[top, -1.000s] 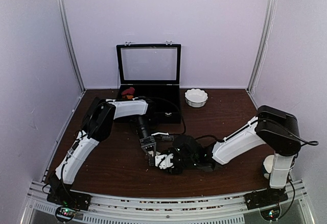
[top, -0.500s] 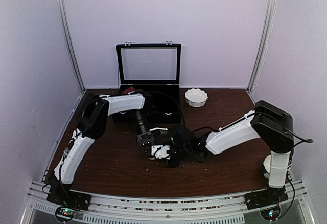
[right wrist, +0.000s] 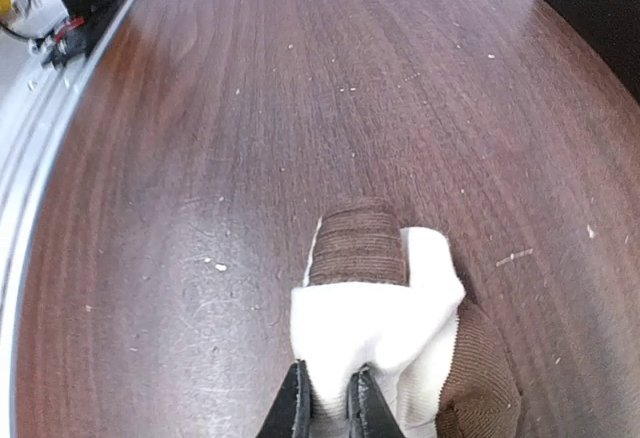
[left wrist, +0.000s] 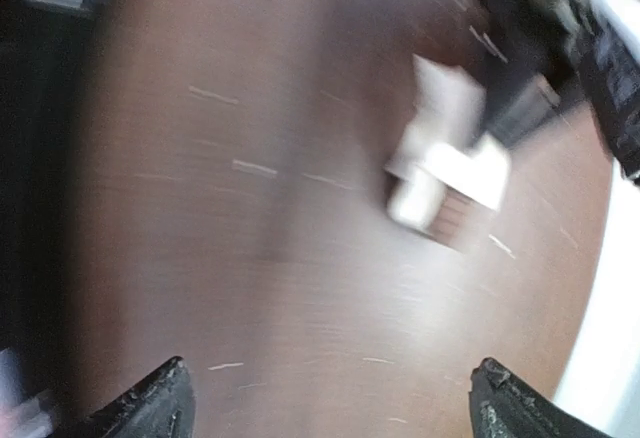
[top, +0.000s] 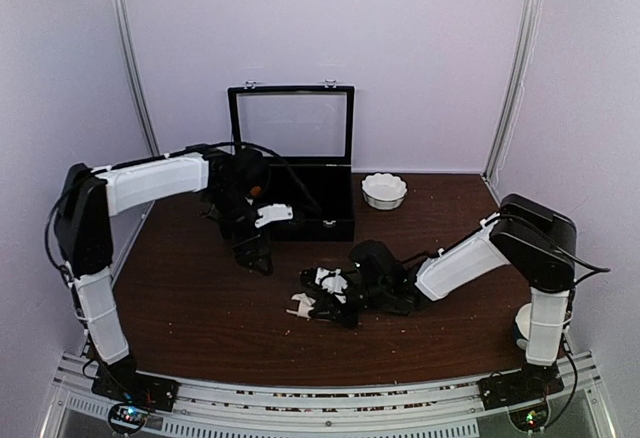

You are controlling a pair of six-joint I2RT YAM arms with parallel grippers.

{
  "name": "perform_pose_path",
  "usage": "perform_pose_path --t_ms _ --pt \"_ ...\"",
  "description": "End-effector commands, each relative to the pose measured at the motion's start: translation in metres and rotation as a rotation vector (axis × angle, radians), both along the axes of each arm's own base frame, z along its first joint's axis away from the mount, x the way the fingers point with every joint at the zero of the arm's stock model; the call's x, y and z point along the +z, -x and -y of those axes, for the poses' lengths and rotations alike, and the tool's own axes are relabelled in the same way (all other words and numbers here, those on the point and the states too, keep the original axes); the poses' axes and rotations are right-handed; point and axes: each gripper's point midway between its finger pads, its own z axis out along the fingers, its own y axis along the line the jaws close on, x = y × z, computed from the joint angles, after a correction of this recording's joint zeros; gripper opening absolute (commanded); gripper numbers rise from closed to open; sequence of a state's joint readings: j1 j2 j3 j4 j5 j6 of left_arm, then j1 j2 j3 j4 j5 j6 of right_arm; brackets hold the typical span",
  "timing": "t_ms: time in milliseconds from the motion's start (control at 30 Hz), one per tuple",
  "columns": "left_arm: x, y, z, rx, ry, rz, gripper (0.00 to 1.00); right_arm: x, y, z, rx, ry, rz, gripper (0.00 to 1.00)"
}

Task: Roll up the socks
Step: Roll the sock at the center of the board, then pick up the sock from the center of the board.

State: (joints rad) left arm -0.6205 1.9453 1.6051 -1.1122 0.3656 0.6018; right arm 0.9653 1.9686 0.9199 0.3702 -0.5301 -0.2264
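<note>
The socks lie folded together as a small white bundle with ribbed brown ends on the dark wooden table. In the top view the socks sit at the table's middle, toward the front. My right gripper is shut on a fold of the white fabric at the bundle's near edge. My left gripper hangs open over bare table, with the socks blurred ahead of it and apart from it. From above, the left gripper is behind and to the left of the bundle, near the box.
A black box with its clear lid raised stands at the back centre. A white scalloped bowl sits to its right. Pale walls close in three sides. The metal rail runs along the near edge.
My left gripper has opened, let go of the socks and swung back left toward the box. My right gripper has shut on the white fabric and stays at the bundle.
</note>
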Motion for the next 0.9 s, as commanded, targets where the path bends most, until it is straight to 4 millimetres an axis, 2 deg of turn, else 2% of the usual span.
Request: perform_pose_path --t_ms 0,33,67,100,133,200,333,400,500,600,867 --pt "0.049 -0.101 -0.026 0.411 0.017 0.540 0.98 -0.050 0.035 0.036 -0.059 0.092 -0.352 0.00" --pt "0.041 -0.096 -0.029 0.359 -0.011 0.512 0.96 -0.050 0.034 0.037 -0.069 0.088 -0.374 0.00" --pt "0.031 -0.080 -0.024 0.267 0.008 0.400 0.79 -0.050 0.033 0.037 -0.080 0.084 -0.400 0.00" --pt "0.027 -0.076 -0.023 0.254 0.000 0.351 0.71 -0.049 0.031 0.037 -0.096 0.074 -0.431 0.00" --pt "0.025 -0.068 -0.017 0.216 -0.013 0.336 0.69 -0.048 0.028 0.037 -0.115 0.058 -0.464 0.00" --pt "0.026 -0.048 0.001 0.110 0.003 0.384 0.71 -0.051 0.020 0.038 -0.159 0.057 -0.555 0.00" --pt "0.026 0.020 0.040 -0.134 0.188 0.270 0.75 -0.067 0.004 0.042 -0.262 0.100 -0.732 0.00" --pt "0.022 0.044 0.048 -0.223 0.266 0.229 0.77 -0.071 -0.001 0.045 -0.297 0.081 -0.793 0.00" --pt "0.011 0.067 0.055 -0.345 0.298 0.192 0.77 -0.082 -0.007 0.051 -0.355 0.095 -0.864 0.00" --pt "0.000 0.076 0.067 -0.417 0.271 0.200 0.76 -0.091 -0.009 0.057 -0.407 0.129 -0.950 0.00" --pt "-0.032 0.060 0.090 -0.482 0.224 0.305 0.65 -0.104 -0.013 0.065 -0.486 0.151 -1.050 0.00"
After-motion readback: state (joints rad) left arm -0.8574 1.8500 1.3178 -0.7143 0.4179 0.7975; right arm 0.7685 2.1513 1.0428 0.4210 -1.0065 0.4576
